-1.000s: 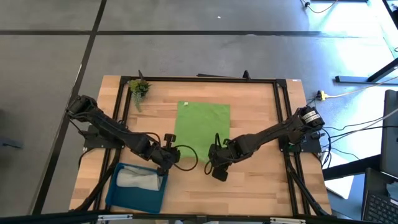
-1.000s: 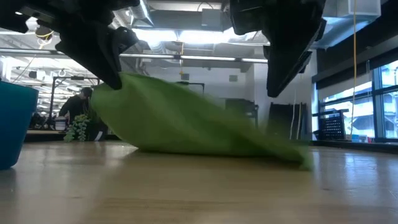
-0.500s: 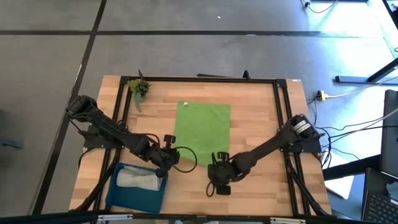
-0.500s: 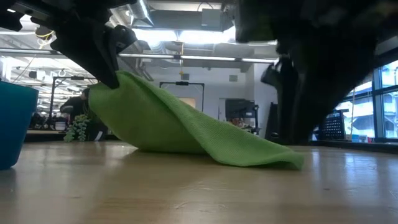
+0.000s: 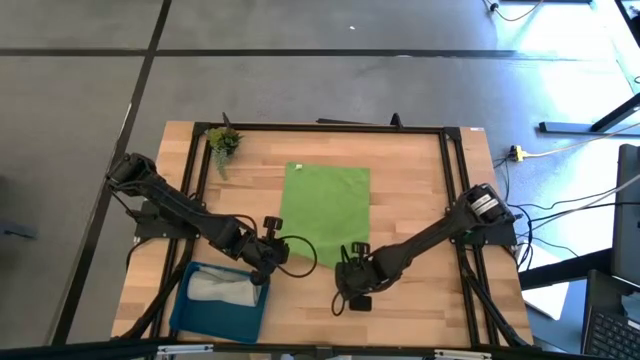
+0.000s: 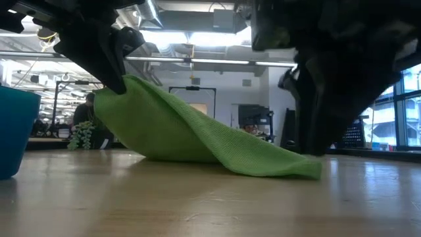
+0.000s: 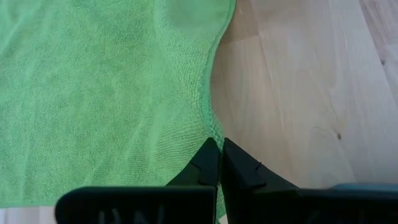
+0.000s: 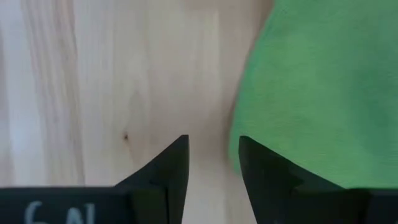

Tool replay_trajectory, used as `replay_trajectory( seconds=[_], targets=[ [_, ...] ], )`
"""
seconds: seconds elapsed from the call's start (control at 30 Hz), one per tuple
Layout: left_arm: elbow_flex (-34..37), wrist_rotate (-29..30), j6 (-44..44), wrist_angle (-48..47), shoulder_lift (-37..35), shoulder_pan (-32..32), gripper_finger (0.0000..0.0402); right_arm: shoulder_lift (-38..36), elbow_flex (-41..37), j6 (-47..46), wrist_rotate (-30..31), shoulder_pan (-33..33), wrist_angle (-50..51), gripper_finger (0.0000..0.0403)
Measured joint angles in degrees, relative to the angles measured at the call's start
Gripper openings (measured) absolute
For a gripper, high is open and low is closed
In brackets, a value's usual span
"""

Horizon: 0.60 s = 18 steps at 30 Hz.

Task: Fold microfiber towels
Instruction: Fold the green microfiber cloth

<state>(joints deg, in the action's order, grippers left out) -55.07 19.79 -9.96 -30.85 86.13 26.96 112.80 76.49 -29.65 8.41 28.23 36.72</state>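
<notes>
Green towel [image 6: 197, 135]: one near corner is clamped by left gripper [image 7: 220, 163]; right gripper [image 8: 212, 163] is parted, empty, beside the other corner. Risk judged: a lopsided fold if lifted one-sided.

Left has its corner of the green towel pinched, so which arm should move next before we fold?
Right. The left gripper is shut on the green towel, lifting its corner; the right gripper is open over bare wood beside the other near corner, probably needing only to grab it.

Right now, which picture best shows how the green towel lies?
The high view: the whole green towel spread on the table. The low view shows its corner lifted by the left gripper. The wrist views show only patches; the right gripper stands open beside its edge.
</notes>
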Motion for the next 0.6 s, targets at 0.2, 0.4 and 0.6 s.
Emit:
replay_trajectory(
  seconds=[0.2, 0.4, 0.6],
  targets=[
    [0.0, 0.0, 0.0, 0.1, 0.0, 0.0, 0.0000, -2.0, -0.1, -1.1, 4.0, 0.1, 1.0, 0.0141],
    [0.0, 0.0, -0.1, 0.0, 0.0, 0.0, 0.0000, -1.7, -5.1, -1.6, 4.0, -0.3, -2.9, 0.0141],
    [0.0, 0.0, -0.1, -0.2, 0.0, 0.0, 0.0000, -1.7, -8.8, -3.9, 4.0, -0.3, -7.3, 0.0141]
  ],
)
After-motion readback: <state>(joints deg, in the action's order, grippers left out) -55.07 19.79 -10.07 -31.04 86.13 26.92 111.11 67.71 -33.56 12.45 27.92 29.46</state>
